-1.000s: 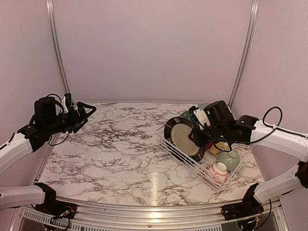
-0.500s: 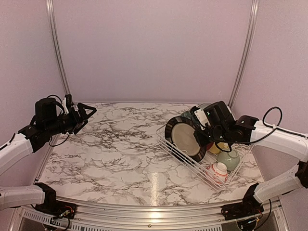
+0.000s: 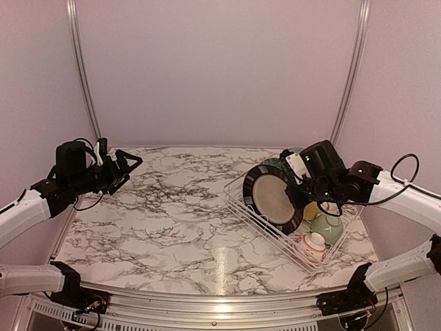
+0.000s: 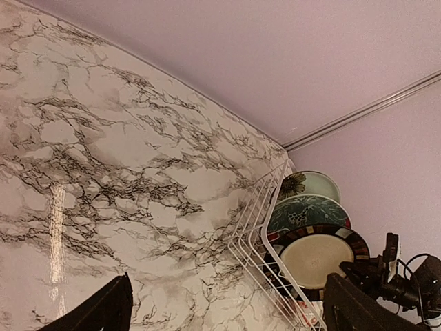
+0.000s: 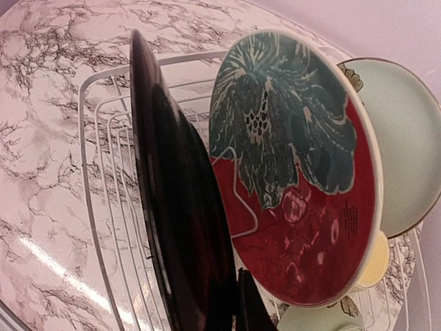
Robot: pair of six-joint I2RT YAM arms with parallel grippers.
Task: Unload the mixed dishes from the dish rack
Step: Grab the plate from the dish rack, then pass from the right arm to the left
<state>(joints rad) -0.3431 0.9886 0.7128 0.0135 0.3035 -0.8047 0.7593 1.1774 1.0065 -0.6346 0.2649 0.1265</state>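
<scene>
On the grey-veined marble worktop, the rectangular white wire dish rack at right holds the round black-rimmed cream plate on edge, its rim clenched in the right jaws, while the left jaws gape wide.

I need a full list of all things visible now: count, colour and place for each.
table: 1, white-grey marble, under everything
dish rack: 1, white wire, table's right side
black-rimmed cream plate: 1, cream and black, on edge in rack
red-and-teal floral plate: 1, red and teal, middle plate
pale green plate: 1, pale green, rearmost plate
yellow mug: 1, yellow, in rack
pale green bowl: 1, pale green, in rack
small white-and-red patterned bowl: 1, white and red, rack's near corner
left gripper: 1, black, open above table's left side
right gripper: 1, black, shut on black-rimmed cream plate's rim
</scene>
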